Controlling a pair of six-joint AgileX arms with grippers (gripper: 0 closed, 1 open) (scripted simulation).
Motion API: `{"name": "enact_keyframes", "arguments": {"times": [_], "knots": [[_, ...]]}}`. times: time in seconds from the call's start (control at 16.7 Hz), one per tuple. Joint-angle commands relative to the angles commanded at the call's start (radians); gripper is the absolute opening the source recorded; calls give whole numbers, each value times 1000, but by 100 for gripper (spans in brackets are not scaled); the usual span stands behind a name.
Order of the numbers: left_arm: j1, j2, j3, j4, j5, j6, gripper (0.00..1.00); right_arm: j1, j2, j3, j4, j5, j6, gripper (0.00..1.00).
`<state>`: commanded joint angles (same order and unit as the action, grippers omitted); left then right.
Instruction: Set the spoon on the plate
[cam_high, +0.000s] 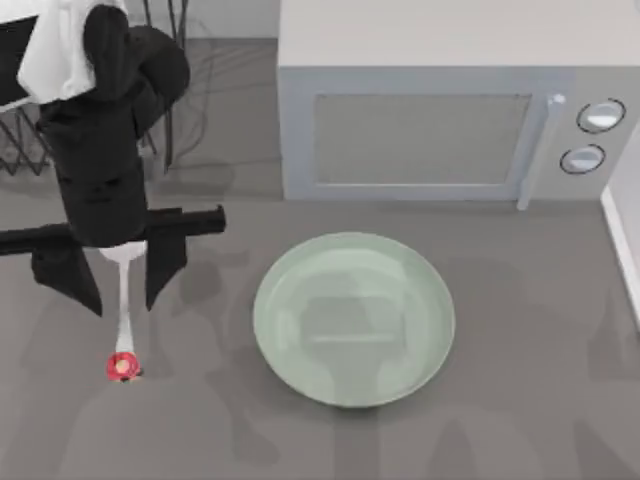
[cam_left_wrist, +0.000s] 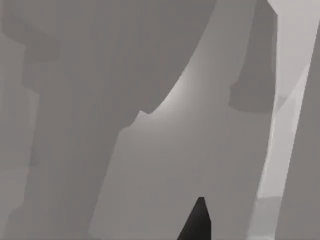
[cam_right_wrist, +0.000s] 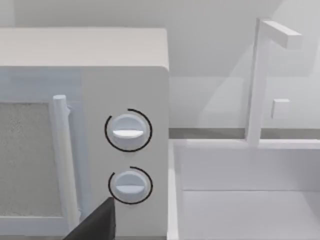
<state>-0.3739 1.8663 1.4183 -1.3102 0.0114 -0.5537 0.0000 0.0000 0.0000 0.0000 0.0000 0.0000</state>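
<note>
on the table's left side, seen from above, the spoon (cam_high: 123, 322) lies with its long axis running almost straight up and down the top view, tilted hardly at all: the red-pink knob at the near end (cam_high: 122, 366), the thin white handle leading away from it toward the back, and the bowl end hidden under the left gripper (cam_high: 122, 268). that gripper sits directly over the spoon's far end, its two black fingers (cam_high: 165, 262) spread wide apart, one on each side of the handle; whether they touch the spoon i cannot tell, and nothing appears clamped between them. the plate (cam_high: 354, 319), pale mint green and bare, rests to the right of the spoon, well apart from it, near the table's middle. behind the plate stands a grey microwave (cam_high: 440, 110) with two round dials (cam_right_wrist: 128, 131). from the right wrist camera, a dark fingertip of the right gripper (cam_right_wrist: 97, 222) pokes up in front of the microwave; how far it is open i cannot tell.
</note>
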Motion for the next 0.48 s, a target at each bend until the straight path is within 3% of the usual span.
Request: {"name": "enact_keyframes", "arguments": {"times": [0.48], "knots": [[-247,297,289,-27,8,-1101,0,0,0,0,0,0,0,100]]}}
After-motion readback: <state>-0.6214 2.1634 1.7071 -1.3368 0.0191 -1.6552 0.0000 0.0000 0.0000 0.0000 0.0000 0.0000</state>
